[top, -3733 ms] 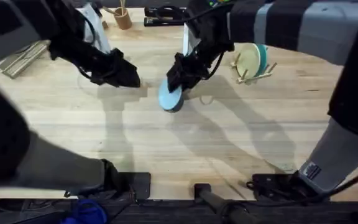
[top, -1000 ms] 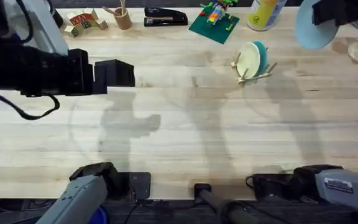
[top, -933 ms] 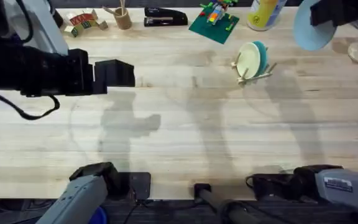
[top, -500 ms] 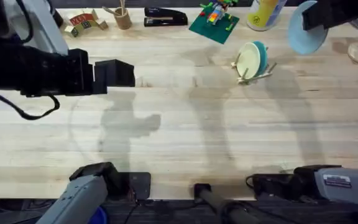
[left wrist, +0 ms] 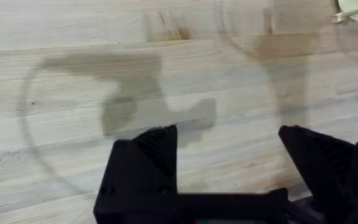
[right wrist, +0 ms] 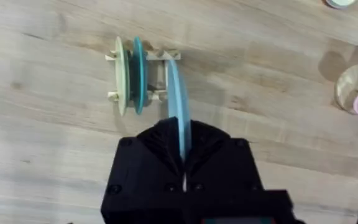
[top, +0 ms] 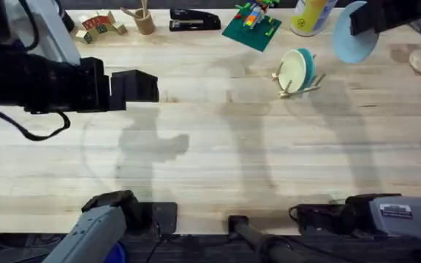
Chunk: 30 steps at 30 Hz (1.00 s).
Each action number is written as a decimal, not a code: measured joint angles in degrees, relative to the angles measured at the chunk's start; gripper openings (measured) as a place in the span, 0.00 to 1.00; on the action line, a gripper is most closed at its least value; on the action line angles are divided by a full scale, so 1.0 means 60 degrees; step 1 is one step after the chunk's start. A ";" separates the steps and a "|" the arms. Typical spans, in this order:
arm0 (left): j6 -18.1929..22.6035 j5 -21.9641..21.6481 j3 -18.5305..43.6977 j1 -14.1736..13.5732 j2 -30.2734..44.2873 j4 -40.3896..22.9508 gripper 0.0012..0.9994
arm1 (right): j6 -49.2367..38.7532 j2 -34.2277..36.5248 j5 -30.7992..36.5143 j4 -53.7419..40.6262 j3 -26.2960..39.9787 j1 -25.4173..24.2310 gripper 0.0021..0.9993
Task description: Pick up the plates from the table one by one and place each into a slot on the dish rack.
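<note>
**Blue plate carried in over the rack's free slot**

Over the last second the right gripper [top: 377, 16] drifted in from the far right corner of the table [top: 218, 146] toward the dish rack [top: 298, 82], the light blue plate [top: 351, 36] clamped on edge between its closed fingers. A few seconds before that, the same plate was low over the middle of the table, so the lift and most of the carry were done.

From the right wrist camera the held plate [right wrist: 175, 106] stood vertical, its edge lined up just beside the teal plate [right wrist: 138, 74], over the open pegs of the rack [right wrist: 160, 74]. The cream plate [right wrist: 120, 74] sat one slot further out. The plate looked raised above the rack, not yet seated.

The left gripper [left wrist: 229, 168] had risen and opened, its fingers spread wide over bare wood, holding nothing.

The remaining step, in my judgement, was a straight lowering into the free slot.
</note>
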 joint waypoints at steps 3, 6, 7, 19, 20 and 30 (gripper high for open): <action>0.0000 0.0000 0.0000 0.0000 -0.0003 0.0000 0.99 | 0.0062 0.0134 -0.0136 0.0141 0.0000 0.0000 0.03; 0.0000 0.0000 0.0000 0.0000 -0.0003 0.0000 0.99 | 0.0094 0.0262 -0.0231 0.0188 0.0000 0.0000 0.03; 0.0000 0.0000 0.0000 0.0000 -0.0003 0.0000 1.00 | 0.0099 0.0320 -0.0261 0.0199 0.0000 0.0000 0.03; 0.0000 0.0000 0.0000 0.0000 -0.0003 0.0000 1.00 | 0.0100 0.1153 -0.0378 0.0261 0.0000 0.0000 0.03; 0.0000 0.0000 0.0000 0.0000 -0.0003 0.0000 0.99 | 0.0102 0.1217 -0.0378 0.0264 0.0000 0.0000 0.03; 0.0000 0.0000 0.0000 0.0000 -0.0003 0.0000 1.00 | 0.0103 0.1921 -0.0692 0.0380 0.0000 0.0000 0.03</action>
